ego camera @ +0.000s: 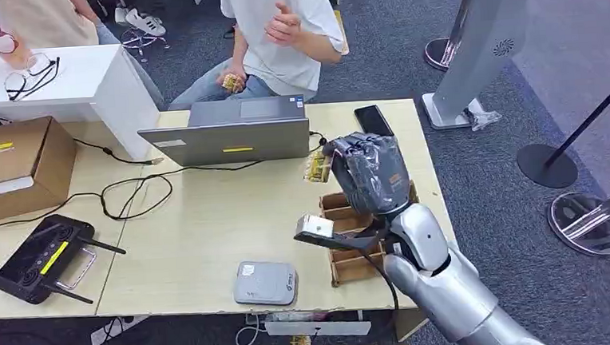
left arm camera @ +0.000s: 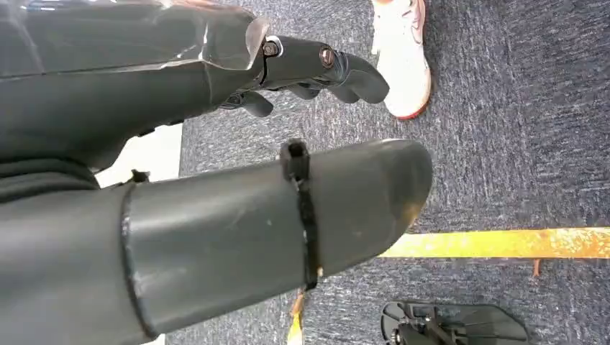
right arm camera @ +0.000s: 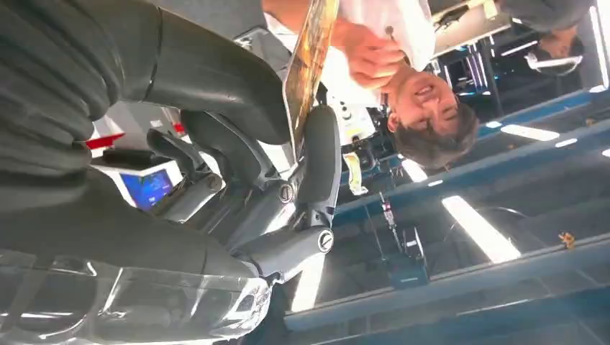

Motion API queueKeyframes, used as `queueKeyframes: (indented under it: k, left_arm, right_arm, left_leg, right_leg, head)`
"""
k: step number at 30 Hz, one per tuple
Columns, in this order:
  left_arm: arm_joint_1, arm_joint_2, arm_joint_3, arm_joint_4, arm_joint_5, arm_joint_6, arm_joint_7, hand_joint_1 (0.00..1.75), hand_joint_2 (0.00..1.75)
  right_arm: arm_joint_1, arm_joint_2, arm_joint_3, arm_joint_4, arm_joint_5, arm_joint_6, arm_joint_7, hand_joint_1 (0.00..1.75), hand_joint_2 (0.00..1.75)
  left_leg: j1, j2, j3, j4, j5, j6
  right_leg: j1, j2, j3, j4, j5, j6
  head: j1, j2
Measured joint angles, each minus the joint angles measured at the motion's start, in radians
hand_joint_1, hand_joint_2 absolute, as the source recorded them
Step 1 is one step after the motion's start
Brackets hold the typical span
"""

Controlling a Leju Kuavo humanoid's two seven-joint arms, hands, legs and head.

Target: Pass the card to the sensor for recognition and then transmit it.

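On the wooden tabletop (ego camera: 209, 226) the grey sensor (ego camera: 265, 283) lies near the front edge. We hold the card (ego camera: 316, 169) pinched upright in our right hand (ego camera: 370, 172), we think to carry it there. Our left hand (left arm camera: 316, 68) hangs, fingers loosely apart, holding nothing.

I've got the card (ego camera: 316, 169), a small yellowish patterned one, pinched upright in my right hand (ego camera: 368, 173) up over the right end of the desk (ego camera: 201, 227), while the sensor (ego camera: 265, 283), a flat grey rounded pad, lies at the desk's front edge.
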Motion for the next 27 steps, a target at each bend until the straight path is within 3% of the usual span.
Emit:
queueKeyframes:
  k: [8, 27]
  left_arm:
    - [-0.007, 0.000, -0.009, 0.000, -0.020, -0.013, 0.002, 0.00, 0.00]
    - [-0.021, -0.001, -0.011, 0.000, -0.018, -0.009, 0.019, 0.00, 0.00]
  right_arm:
    - [-0.078, 0.061, -0.006, 0.115, -0.023, -0.073, -0.013, 1.75, 1.75]
    - [-0.287, 0.202, -0.019, 0.452, -0.087, -0.088, -0.035, 1.75, 1.75]
  left_leg:
    - [0.000, 0.000, 0.000, 0.000, 0.000, 0.000]
    - [0.000, 0.000, 0.000, 0.000, 0.001, 0.000]
  right_leg:
    - [0.000, 0.000, 0.000, 0.000, 0.000, 0.000]
    - [0.000, 0.000, 0.000, 0.000, 0.000, 0.000]
  head:
    - [0.000, 0.000]
    - [0.000, 0.000]
